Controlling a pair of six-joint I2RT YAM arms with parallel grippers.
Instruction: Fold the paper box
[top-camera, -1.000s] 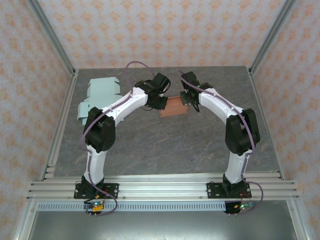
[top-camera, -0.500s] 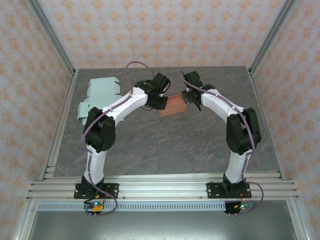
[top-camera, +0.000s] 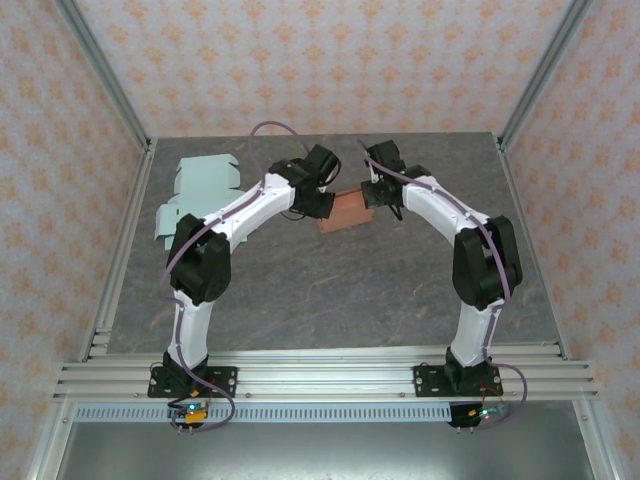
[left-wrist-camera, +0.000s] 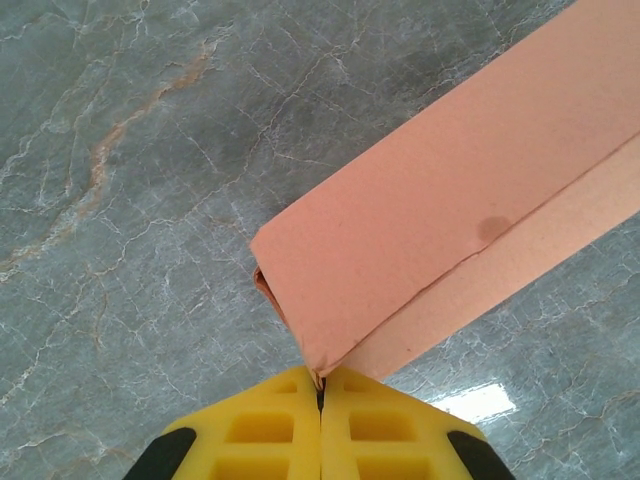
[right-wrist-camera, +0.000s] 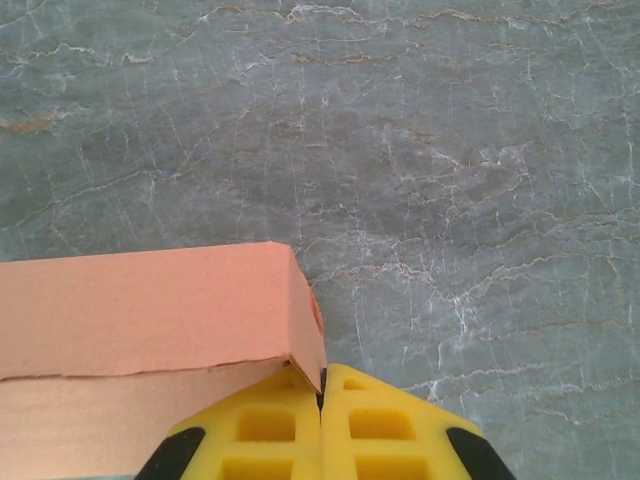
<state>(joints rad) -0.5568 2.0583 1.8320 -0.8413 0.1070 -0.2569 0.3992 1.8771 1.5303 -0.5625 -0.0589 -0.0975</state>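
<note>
One orange paper box (top-camera: 345, 212) is lying at the far centre of the desk (top-camera: 340, 300), between the two arms. Pale green flattened cardboard (top-camera: 200, 185) is lying at the far left, well apart from the box; its sheet count cannot be told. The left end effector (left-wrist-camera: 320, 385) is pinching one box corner, fingers pressed together. The right end effector (right-wrist-camera: 322, 385) is pinching the opposite end likewise. Bare desk surface is extending from the box toward the near rail (top-camera: 330, 365).
</note>
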